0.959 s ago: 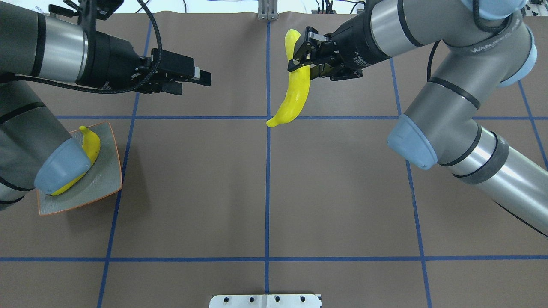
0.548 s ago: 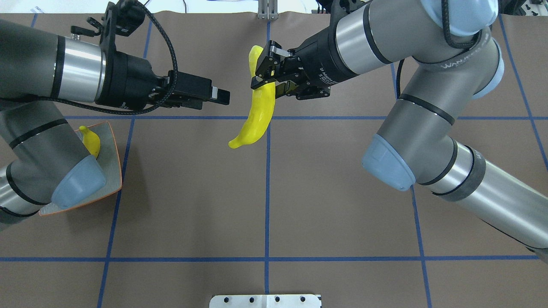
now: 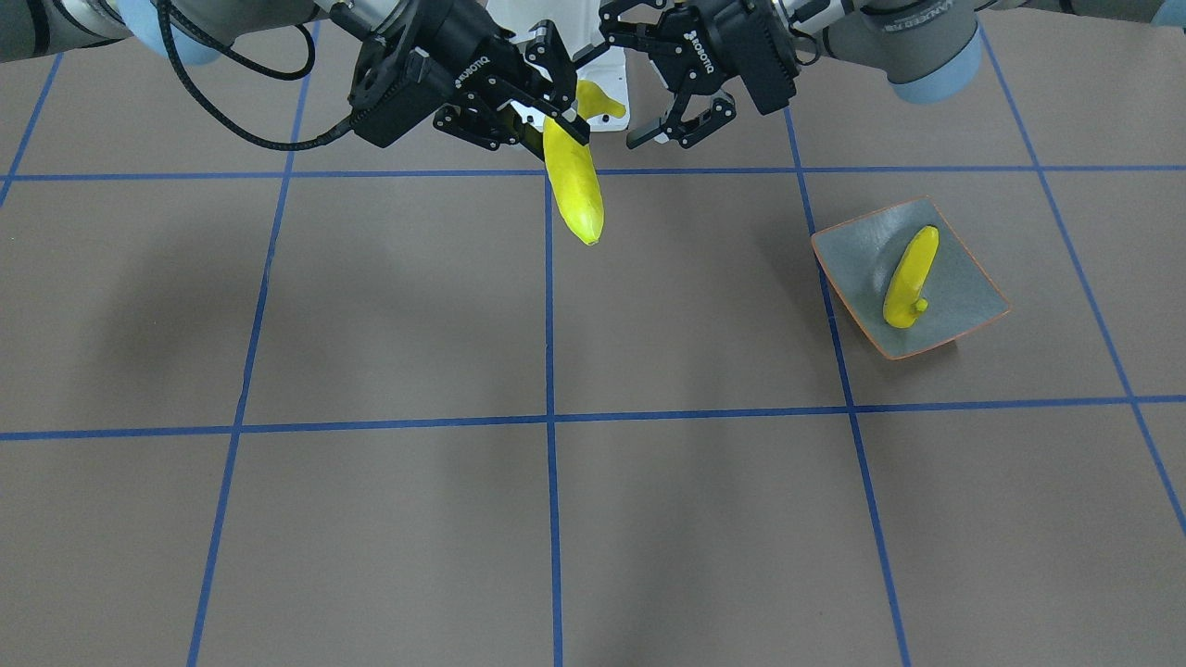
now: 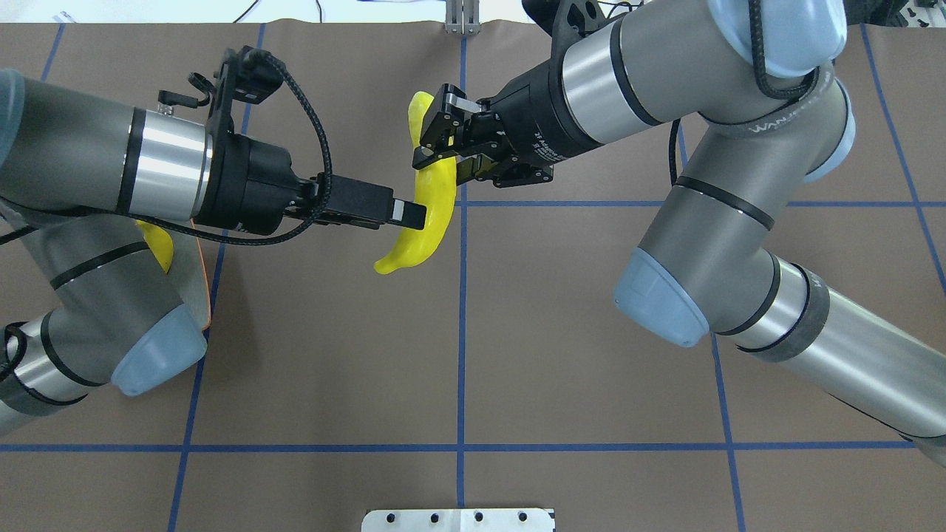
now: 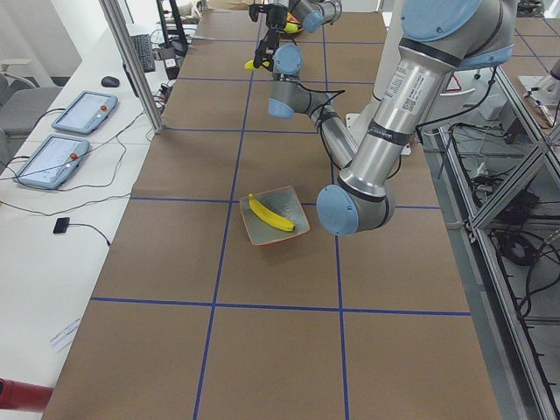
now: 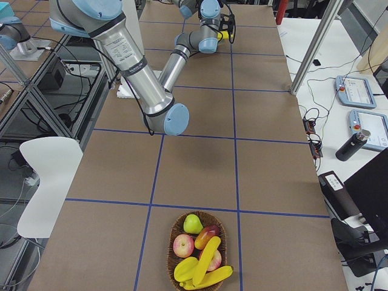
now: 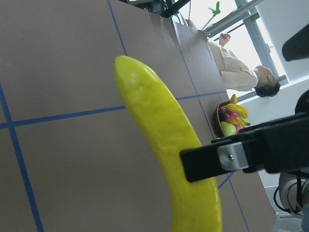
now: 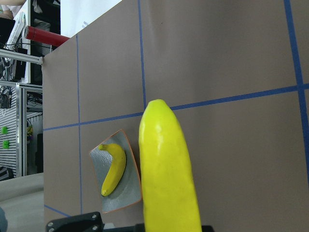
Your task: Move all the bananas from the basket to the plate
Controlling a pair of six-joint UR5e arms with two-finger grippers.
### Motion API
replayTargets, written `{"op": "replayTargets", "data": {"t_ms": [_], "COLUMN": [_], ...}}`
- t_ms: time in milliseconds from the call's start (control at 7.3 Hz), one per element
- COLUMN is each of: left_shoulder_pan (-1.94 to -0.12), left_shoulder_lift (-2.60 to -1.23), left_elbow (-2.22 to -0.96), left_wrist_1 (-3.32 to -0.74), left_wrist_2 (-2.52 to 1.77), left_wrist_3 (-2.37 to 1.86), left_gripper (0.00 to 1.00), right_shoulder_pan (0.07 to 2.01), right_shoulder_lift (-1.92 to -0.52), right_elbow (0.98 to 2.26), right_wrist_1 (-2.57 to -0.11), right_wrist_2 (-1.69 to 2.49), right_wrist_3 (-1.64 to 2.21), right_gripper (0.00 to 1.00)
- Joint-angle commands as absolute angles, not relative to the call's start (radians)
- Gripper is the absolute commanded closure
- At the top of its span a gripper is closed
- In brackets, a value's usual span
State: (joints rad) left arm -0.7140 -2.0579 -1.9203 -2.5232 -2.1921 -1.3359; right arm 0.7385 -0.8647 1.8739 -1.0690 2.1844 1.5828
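Held banana: the held banana [image 4: 440, 188] hangs in the air over the middle of the table, stem end up; it is well apart from the plate [image 3: 857, 269], where another banana [image 3: 908, 278] already lies
Right gripper: the right gripper [image 4: 427, 144] is clamped on its upper part
Left gripper: the left gripper [image 4: 403, 213] has its fingers spread; the tips are just at the upper, stem end; I cannot tell if they touch it
Handling: I judge it light and rather stiff, since it keeps its curve when held by one end; the skin is smooth and glossy, so it may slip; best taken near the stem end, above the other hold
Basket: the basket [image 6: 170, 257] at the table's right end holds at least two bananas [image 6: 206, 260] among other fruit
Change: half a second ago the left gripper was clearly apart from the banana; now it reaches it; the banana has come a little toward the left arm
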Motion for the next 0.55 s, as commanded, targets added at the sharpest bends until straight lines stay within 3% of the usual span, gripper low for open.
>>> {"op": "replayTargets", "data": {"t_ms": [0,137,274,411], "left_shoulder_pan": [-0.69,-0.687,-0.674,-0.672], "left_shoulder_lift": [-2.06,-2.069,-2.072,-2.074], "left_elbow": [-1.922,-1.925,-1.925,-1.927], "left_wrist_1": [-2.528,-2.528,-2.528,-2.528], "left_wrist_2": [-2.192,-2.192,-2.192,-2.192], "left_wrist_3": [-1.335,-1.335,-1.335,-1.335], "left_gripper": [0.02,0.11,0.32,0.69], "right_shoulder_pan": [0.738,0.735,0.733,0.73], "right_shoulder_lift": [-0.861,-0.861,-0.862,-0.862], "right_elbow": [1.882,1.885,1.887,1.887], "right_wrist_1": [-1.068,-1.068,-1.069,-1.069], "right_wrist_2": [2.184,2.184,2.183,2.183], "right_wrist_3": [1.585,1.583,1.583,1.582], "right_gripper": [1.0,1.0,1.0,1.0]}}
